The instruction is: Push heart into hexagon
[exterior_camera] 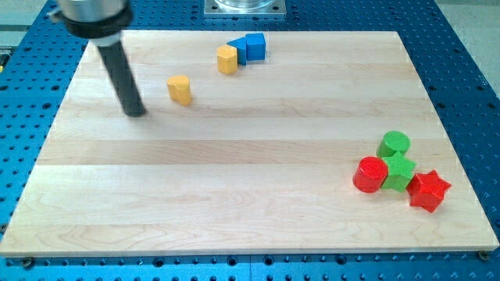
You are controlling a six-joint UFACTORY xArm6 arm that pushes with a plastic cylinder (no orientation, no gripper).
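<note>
Just right of my tip (pixel 137 112) sits the yellow heart (pixel 180 90), untouched; the yellow hexagon (pixel 226 59) lies beyond, against blue blocks (pixel 250 48). No gripper here.

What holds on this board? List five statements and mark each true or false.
1. My tip sits to the view's left of the yellow heart, apart from it. True.
2. The yellow heart touches the yellow hexagon. False: bare board shows between them.
3. The yellow hexagon sits right beside the blue blocks. True.
4. The red star lies at the view's top. False: it lies at the view's bottom right, beside a green block.
5. The red cylinder stands alone by my tip. False: it is in the cluster at the view's right, below the green cylinder.
</note>
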